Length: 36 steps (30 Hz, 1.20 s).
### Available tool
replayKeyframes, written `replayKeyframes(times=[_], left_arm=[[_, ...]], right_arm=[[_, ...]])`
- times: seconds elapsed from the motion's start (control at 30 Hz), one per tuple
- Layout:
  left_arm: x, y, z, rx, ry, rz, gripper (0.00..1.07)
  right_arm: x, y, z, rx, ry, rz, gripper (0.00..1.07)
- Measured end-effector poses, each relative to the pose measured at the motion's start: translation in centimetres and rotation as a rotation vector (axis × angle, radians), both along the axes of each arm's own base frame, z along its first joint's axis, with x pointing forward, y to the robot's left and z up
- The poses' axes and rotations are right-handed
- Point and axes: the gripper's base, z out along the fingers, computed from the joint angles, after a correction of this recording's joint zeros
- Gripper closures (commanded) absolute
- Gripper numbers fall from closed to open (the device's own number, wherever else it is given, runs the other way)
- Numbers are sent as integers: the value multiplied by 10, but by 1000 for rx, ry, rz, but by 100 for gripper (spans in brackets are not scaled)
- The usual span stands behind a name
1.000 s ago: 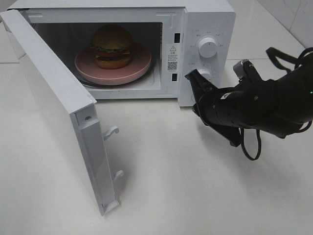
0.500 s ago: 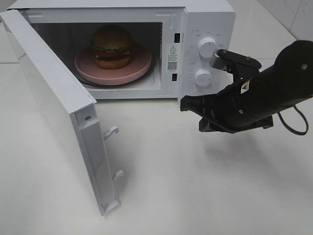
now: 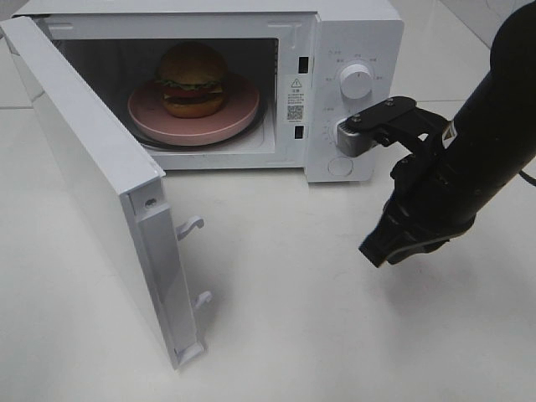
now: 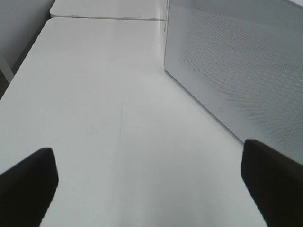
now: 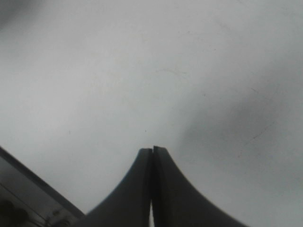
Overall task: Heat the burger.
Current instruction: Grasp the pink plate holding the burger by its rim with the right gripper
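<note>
Burger [image 3: 193, 79] sits inside open-doored microwave [image 3: 352, 33]; right pincer [image 3: 381, 249] shut, empty, above table [image 3: 293, 318]; left pincer [image 4: 147, 161] wide, empty.

Bright, even light from above; soft shadows lie on the white surface [image 3: 293, 335] beside the fingers [image 5: 137, 189]. The right wrist view is dimmer, grainy, blurred beyond the fingers.

Bulky black right arm [image 3: 481, 142], smooth casing, small pale label [image 3: 450, 134]; silver-grey bracket [image 3: 358, 134] under a black screwed plate; right gripper [image 5: 152, 151] with dark grey, tapering fingers; left gripper [image 4: 150, 172] with black, blunt fingertips
</note>
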Motion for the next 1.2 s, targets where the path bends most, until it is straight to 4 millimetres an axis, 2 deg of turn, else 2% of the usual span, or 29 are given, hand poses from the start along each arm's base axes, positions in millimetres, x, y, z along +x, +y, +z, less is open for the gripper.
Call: replayKeyframes(times=[0.03, 0.1, 0.13, 0.23, 0.3, 0.33, 0.37, 0.57, 0.8, 0.9, 0.97, 1.0, 1.07, 1.1, 1.13, 1.17, 1.2], left_arm=[[0, 0, 0, 0, 0, 0, 9], [0, 0, 0, 0, 0, 0, 9], [0, 0, 0, 0, 0, 0, 9], [0, 0, 0, 0, 0, 0, 9], [0, 0, 0, 0, 0, 0, 9], [0, 0, 0, 0, 0, 0, 9], [0, 0, 0, 0, 0, 0, 9], [0, 0, 0, 0, 0, 0, 9], [0, 0, 0, 0, 0, 0, 9], [0, 0, 0, 0, 0, 0, 9], [0, 0, 0, 0, 0, 0, 9], [0, 0, 0, 0, 0, 0, 9], [0, 0, 0, 0, 0, 0, 9], [0, 0, 0, 0, 0, 0, 9], [0, 0, 0, 0, 0, 0, 9], [0, 0, 0, 0, 0, 0, 9], [0, 0, 0, 0, 0, 0, 9]], right_arm=[[-2, 0, 3, -26, -9, 136, 104], [-2, 0, 4, -38, -11, 195, 104], [-4, -1, 5, -64, -19, 345, 103], [-5, -1, 5, -73, -18, 404, 103], [-9, -3, 7, -104, -51, 655, 103], [-9, -3, 7, -104, -51, 655, 103], [-9, -3, 7, -114, -67, 737, 103], [-9, -4, 7, -142, -101, 897, 101], [-7, -9, 8, -205, -108, 976, 100], [-3, -9, 16, -226, -116, 1002, 97], [2, -7, 24, -236, -141, 1018, 91], [2, -7, 24, -236, -141, 1018, 91], [6, -5, 30, -243, -164, 1023, 77], [6, -5, 30, -243, -164, 1023, 77], [7, -5, 33, -247, -174, 1026, 64], [7, -5, 33, -247, -174, 1026, 64], [8, -4, 34, -247, -177, 1025, 57]])
